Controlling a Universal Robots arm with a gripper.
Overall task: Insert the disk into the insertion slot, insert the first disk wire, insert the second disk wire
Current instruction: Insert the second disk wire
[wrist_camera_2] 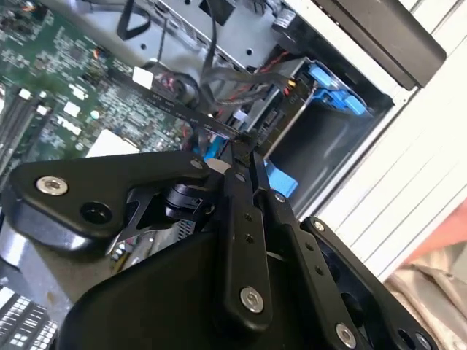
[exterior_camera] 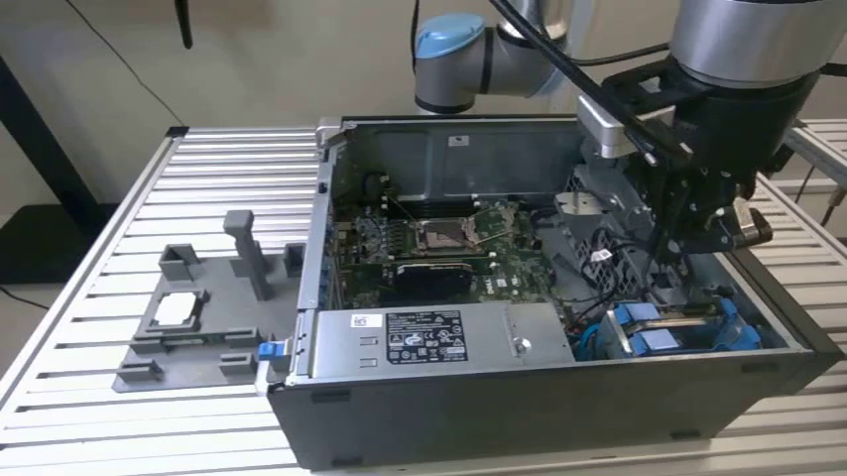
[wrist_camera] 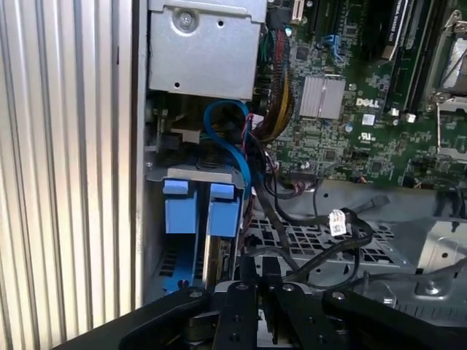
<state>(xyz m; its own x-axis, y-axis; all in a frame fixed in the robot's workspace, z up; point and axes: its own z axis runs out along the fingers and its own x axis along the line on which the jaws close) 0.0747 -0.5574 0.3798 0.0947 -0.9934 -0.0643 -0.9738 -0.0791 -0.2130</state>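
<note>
Disk: the disk [exterior_camera: 677, 332] sits seated in the insertion slot [exterior_camera: 741, 342] at the lower right of the exterior view, its blue carrier tabs [wrist_camera: 201, 208] standing side by side in the first wrist view.
Slot edges: grey sheet-metal walls hug the carrier closely; the case wall [exterior_camera: 781, 322] runs just beside it on the exterior view's right.
Gripper: the gripper [exterior_camera: 672, 288] hangs beside the disk bay, over the perforated floor and wiring, fingers [wrist_camera_2: 244, 182] drawn nearly together around a thin black cable [wrist_camera_2: 182, 109]; a firm hold cannot be confirmed.
Open room: tight, between the case wall and the wiring.
Obstructions: a blue data cable [wrist_camera: 237, 142] loops above the tabs; black wire bundles [wrist_camera: 314, 233] cross the perforated floor nearby.
Surroundings: power supply [exterior_camera: 423, 342] at centre bottom, motherboard [exterior_camera: 443, 243] behind it, grey fixture [exterior_camera: 198, 317] at left on the slatted table [exterior_camera: 79, 347].
</note>
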